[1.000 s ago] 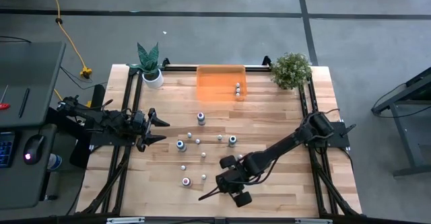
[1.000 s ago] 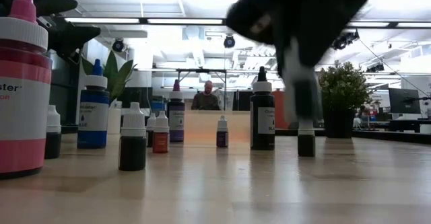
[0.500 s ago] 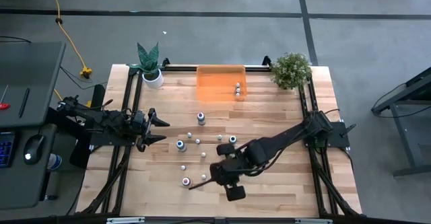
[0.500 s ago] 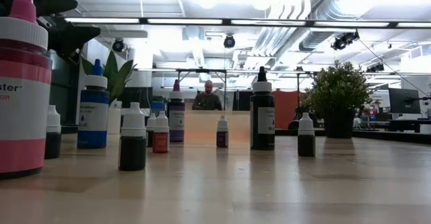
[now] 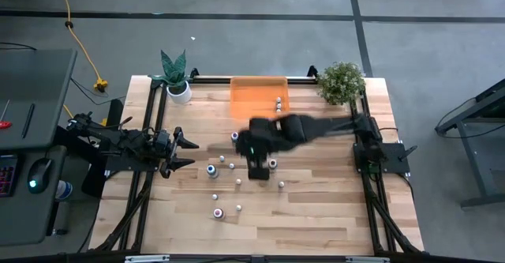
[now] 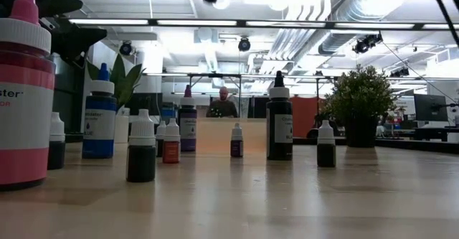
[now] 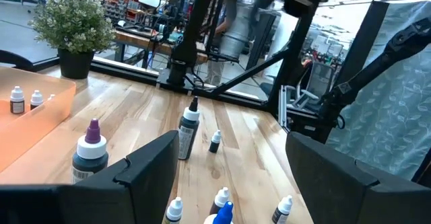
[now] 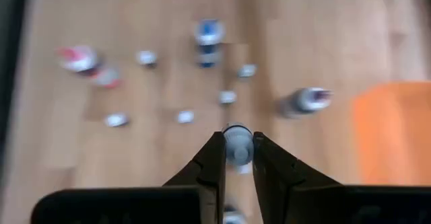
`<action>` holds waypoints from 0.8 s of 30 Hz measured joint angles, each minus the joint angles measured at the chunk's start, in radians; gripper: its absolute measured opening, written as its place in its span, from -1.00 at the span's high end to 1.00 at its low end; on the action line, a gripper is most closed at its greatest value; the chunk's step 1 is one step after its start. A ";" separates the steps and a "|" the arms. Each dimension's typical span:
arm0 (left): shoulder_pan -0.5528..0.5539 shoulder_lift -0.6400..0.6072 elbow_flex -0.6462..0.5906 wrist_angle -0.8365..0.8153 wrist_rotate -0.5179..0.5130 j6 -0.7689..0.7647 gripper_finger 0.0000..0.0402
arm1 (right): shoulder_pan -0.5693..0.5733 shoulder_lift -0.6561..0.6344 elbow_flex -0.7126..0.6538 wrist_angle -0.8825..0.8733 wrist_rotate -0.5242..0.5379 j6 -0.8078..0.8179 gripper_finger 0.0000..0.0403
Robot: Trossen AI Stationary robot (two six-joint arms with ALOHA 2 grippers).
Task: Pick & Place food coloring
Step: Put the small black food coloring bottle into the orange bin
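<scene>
**Bottle in the grip, on its way to the orange tray**

You are in the carry step. The right gripper (image 8: pixel 236 158) has its two fingers closed narrowly on one small white-capped bottle (image 8: pixel 236 142), which sits pinched right between the fingertips. Seen from above, the right arm (image 5: pixel 316 128) reaches across the middle of the table, raised over the scattered bottles and a little short of the orange tray (image 5: pixel 259 94) at the far edge.

Judging from that, your next move is to bring the bottle on over the tray, lower it and release it there. Three small bottles (image 5: pixel 278 103) already stand in the tray's corner nearest the bushy plant (image 5: pixel 341 81), so aim for a bare part of the tray floor and come down gently; a tiny bottle like this could tip or knock its neighbours over.

The rest of the food coloring (image 5: pixel 223 165) stands loose on the wood between the two arms: a blue-bodied bottle (image 5: pixel 212 170) nearest the left arm, a taller one (image 5: pixel 235 137) closer to the tray, a red one (image 5: pixel 218 212) towards the near edge, and several small white droppers among them. You cannot see every one; the arm hides a few.

The left gripper (image 5: pixel 186 152) waits at the left edge of the table, its fingers spread wide and holding nothing, well apart from the tray.
</scene>
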 joint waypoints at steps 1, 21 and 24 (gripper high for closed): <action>0.000 0.000 0.000 0.000 0.000 0.000 -0.35 | -0.031 0.000 0.000 0.000 0.000 -0.016 0.78; 0.000 0.000 0.000 0.000 0.000 0.000 -0.35 | -0.595 0.019 -0.040 0.005 0.013 0.009 0.75; 0.000 0.000 0.000 0.000 0.000 0.000 -0.35 | -0.650 0.019 -0.105 0.018 0.008 0.007 0.76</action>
